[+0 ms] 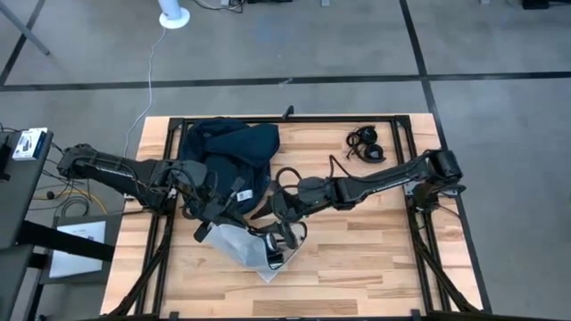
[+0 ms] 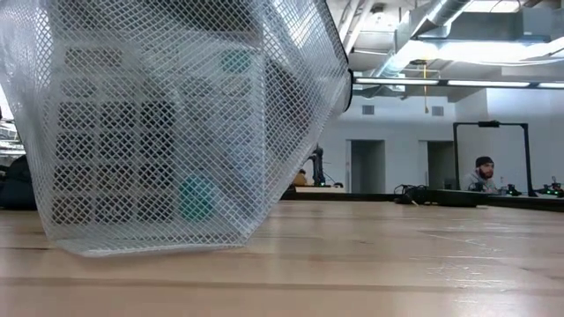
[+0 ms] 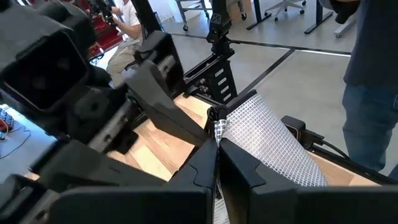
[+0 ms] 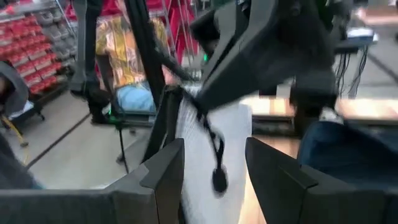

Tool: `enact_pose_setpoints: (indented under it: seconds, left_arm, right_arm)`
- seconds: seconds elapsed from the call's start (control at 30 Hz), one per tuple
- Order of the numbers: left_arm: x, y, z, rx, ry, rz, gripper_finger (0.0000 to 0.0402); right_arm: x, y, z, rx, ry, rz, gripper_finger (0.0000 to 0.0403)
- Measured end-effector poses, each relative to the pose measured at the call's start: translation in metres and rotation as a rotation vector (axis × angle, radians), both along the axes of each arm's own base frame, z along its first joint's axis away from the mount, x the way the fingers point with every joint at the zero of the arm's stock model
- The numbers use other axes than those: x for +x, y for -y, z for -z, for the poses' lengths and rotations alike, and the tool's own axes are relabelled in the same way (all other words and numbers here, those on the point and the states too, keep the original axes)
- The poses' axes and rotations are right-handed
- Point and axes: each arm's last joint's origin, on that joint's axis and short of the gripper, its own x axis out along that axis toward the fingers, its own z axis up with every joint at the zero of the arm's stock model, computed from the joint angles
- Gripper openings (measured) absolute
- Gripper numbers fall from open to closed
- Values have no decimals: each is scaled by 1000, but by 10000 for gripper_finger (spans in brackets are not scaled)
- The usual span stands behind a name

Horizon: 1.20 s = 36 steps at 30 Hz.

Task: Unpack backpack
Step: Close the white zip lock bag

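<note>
Seen from above, a dark navy backpack (image 1: 225,160) lies on the far left part of a wooden table (image 1: 375,267), and a white mesh pouch (image 1: 245,250) has been drawn out of it toward the near edge. The left gripper (image 1: 207,223) sits just in front of the backpack, its two fingers pressed together on the top edge of the mesh pouch (image 3: 264,140), as its own wrist camera shows. The right gripper (image 1: 284,239) reaches in from the right and hovers over the pouch's other end; its wrist camera shows the fingers (image 4: 163,171) spread apart with the white pouch fabric between them, a dark cord with a small toggle (image 4: 218,179) hanging in the gap. From table height the mesh pouch (image 2: 176,123) fills the near view, its lower edge resting on the wood, with small items inside, one of them green (image 2: 196,197). The main risk, as I judge it, is that the pouch hangs from one thin pinch of mesh: if the weight shifts, the fabric could slip free and the pouch drop or spill. The dangling cord could also snag the open right fingers. The two grippers are close together, so a careless move could knock them against each other. The backpack lies just behind the left gripper, and farther from the right one.
</note>
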Motion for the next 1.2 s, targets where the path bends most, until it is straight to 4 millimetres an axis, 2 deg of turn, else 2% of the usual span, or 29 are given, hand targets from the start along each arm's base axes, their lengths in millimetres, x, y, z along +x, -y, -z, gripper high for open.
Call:
enact_pose_setpoints:
  seconds: [0.17, 0.37, 0.5, 0.67, 0.8, 0.93, 1.2]
  left_arm:
    - [0, 0, -1, -2, 7, 0, 0]
    - [0, 0, 0, -13, -7, -5, 0]
    - [0, 0, 0, -15, -6, -5, 0]
    - [0, 0, 0, -9, -4, -6, 0]
    - [0, 0, 0, -7, -5, -18, 0]
    - [0, -1, 2, -12, -29, -32, 0]
    - [-1, -1, 4, -29, -78, -46, 0]
  right_arm:
    - [10, -1, 15, 0, -32, 5, 162]
    - [10, 1, 12, 5, -13, 10, 153]
    - [11, 1, 8, 15, 30, 9, 111]
    - [11, 0, 10, 11, 17, 7, 17]
    - [7, 1, 8, 22, -19, 11, 3]
    - [-5, 2, -5, 10, -54, 35, 2]
    - [-30, -5, -43, -35, 52, 73, 1]
